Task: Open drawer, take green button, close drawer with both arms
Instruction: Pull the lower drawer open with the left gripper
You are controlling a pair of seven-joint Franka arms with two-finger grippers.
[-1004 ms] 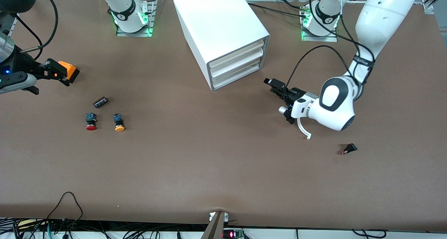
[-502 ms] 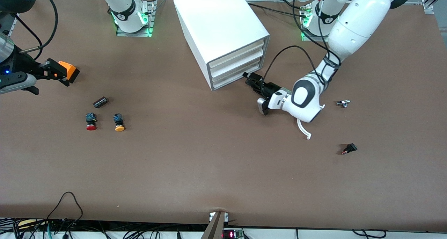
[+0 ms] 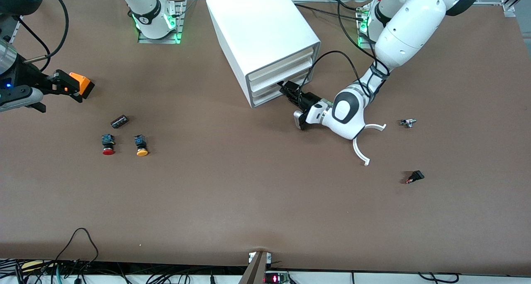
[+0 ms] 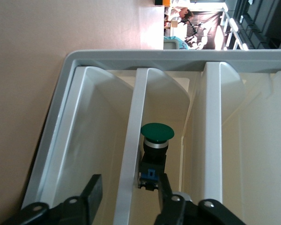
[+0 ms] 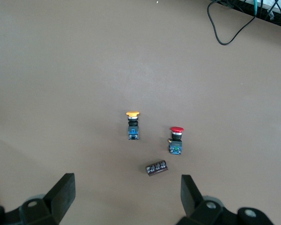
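1. Since a second ago, the left gripper [image 3: 287, 89] has been brought up to the second-lowest drawer [image 3: 282, 94].
2. Its fingers [image 4: 94, 193] are seen apart, straddling the drawer's front wall; nothing is gripped yet.
3. The green button [image 4: 154, 150] is glimpsed inside.
4. The right gripper [image 3: 76, 84] is held open, waiting over the surface [image 3: 232, 184].
5. Drawer contact is hard to judge.

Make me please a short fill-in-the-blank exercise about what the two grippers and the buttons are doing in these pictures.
1. The left gripper straddles the front wall of the second-lowest ____ of the white cabinet.
2. The button inside that drawer has a ____ cap.
3. The right gripper, fingers wide open, hangs over the ____ end of the table.
4. On the table, beside the red button stands a ____ one.

Missing words: drawer; green; right arm's; yellow
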